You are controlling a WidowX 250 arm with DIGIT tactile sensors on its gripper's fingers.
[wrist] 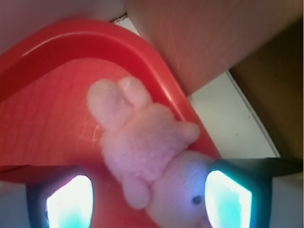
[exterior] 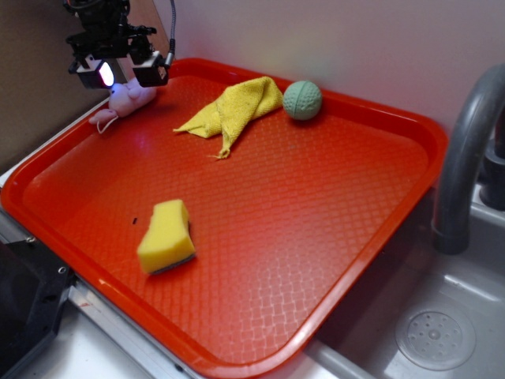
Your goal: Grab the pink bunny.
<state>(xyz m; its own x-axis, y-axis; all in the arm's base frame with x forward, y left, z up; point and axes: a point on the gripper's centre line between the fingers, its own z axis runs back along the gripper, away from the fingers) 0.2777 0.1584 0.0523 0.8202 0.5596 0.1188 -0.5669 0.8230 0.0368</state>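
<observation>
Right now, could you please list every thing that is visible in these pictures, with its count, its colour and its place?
pink bunny: one, pale pink, at the far left corner of the tray, lying against the rim
tray: one, red, covering most of the counter
sponge: one, yellow, on the tray near the front left
cloth: one, yellow, crumpled on the tray near the far edge
ball: one, pale green, on the tray at the far edge, right of the cloth
faucet: one, grey, to the right of the tray
sink: one, grey, at the lower right
claw: one, black, open, directly above the bunny, fingers on either side of it
</observation>
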